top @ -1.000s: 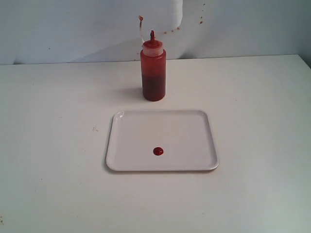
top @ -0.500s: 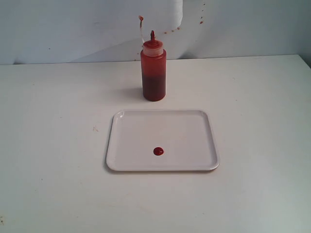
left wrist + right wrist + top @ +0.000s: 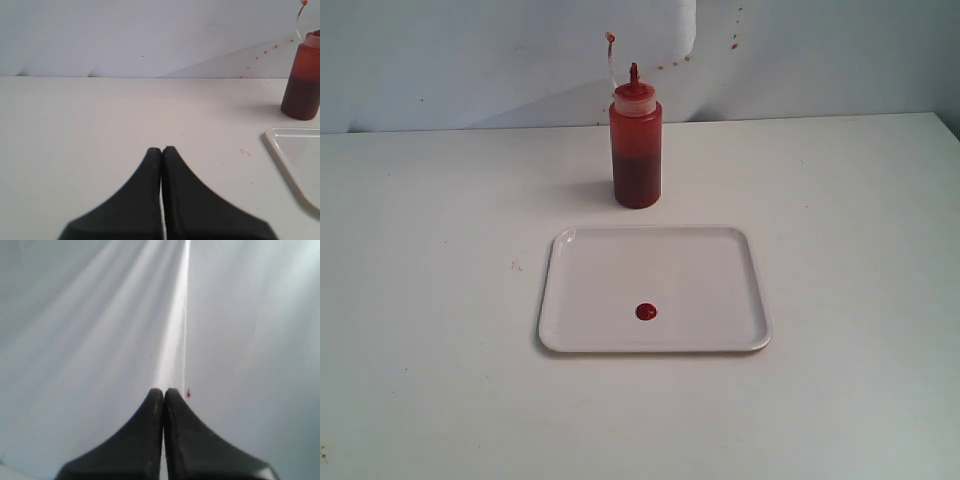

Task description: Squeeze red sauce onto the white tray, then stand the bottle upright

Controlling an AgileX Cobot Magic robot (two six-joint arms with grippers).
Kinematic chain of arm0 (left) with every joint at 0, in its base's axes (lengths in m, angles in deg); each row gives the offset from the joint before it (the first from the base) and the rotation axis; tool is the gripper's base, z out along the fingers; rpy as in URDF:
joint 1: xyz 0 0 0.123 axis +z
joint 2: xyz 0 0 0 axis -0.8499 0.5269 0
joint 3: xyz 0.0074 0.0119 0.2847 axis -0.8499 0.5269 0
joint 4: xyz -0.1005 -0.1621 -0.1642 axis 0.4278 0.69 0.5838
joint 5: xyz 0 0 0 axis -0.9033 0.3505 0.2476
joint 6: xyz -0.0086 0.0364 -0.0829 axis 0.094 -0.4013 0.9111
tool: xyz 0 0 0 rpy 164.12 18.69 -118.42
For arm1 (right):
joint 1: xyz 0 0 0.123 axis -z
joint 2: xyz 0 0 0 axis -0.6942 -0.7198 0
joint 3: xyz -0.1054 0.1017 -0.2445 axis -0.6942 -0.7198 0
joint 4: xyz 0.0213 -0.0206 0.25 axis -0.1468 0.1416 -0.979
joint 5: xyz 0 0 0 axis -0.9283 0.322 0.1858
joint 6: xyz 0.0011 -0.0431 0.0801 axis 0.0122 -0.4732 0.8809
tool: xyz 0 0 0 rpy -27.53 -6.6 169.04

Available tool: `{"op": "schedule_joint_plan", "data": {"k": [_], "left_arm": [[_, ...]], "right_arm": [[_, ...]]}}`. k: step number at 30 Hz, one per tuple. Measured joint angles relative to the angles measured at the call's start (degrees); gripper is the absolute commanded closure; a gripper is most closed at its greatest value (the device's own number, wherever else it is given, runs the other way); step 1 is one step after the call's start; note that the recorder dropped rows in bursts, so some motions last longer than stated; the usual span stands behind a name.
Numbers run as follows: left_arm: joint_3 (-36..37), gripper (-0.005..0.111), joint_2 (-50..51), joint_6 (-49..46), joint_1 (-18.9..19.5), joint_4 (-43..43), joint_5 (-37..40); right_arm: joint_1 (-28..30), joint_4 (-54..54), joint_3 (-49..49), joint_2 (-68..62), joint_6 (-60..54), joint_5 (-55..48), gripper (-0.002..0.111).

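The bottle (image 3: 635,150) stands straight up on the counter (image 3: 440,300), near the far edge of the tray (image 3: 705,265) but not touching it, with its nozzle on top so no more sauce can run out. A small round blob of sauce (image 3: 646,312) sits on the tray near its front edge, so I think both parts of the job are done. The left pincer (image 3: 161,149) is pressed together on nothing, low over the counter and well away from the bottle. The right pincer (image 3: 163,390) is also together and empty, facing a bare wall (image 3: 75,315).
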State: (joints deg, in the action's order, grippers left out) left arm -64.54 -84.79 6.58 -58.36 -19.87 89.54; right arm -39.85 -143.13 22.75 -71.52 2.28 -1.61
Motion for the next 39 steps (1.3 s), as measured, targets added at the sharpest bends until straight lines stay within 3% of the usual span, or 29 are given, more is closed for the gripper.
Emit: {"op": "schedule_joint_plan", "data": {"k": [21, 23, 28, 30, 34, 39], "left_arm": [[0.04, 0.107, 0.0, -0.04, 0.0, 0.0, -0.04], [0.04, 0.107, 0.0, -0.14, 0.0, 0.0, -0.04], [0.04, 0.107, 0.0, -0.14, 0.0, 0.0, -0.04], [0.04, 0.107, 0.0, -0.14, 0.0, 0.0, -0.04], [0.04, 0.107, 0.0, -0.14, 0.0, 0.0, -0.04], [0.04, 0.107, 0.0, -0.14, 0.0, 0.0, -0.04]], "right_arm": [[-0.58, -3.03, 0.55, 4.42, 1.84, 1.92, 0.108], [-0.58, 5.9, 0.25, 4.42, 11.69, 3.98, 0.108], [-0.58, 54.53, -6.61, 4.21, 59.27, 11.29, 0.108], [-0.58, 70.15, -10.52, 4.21, 71.78, 12.07, 0.108], [-0.58, 81.26, -19.96, 4.14, 80.04, 15.0, 0.108], [-0.58, 82.36, -28.66, 4.14, 81.19, 17.57, 0.108]]}}
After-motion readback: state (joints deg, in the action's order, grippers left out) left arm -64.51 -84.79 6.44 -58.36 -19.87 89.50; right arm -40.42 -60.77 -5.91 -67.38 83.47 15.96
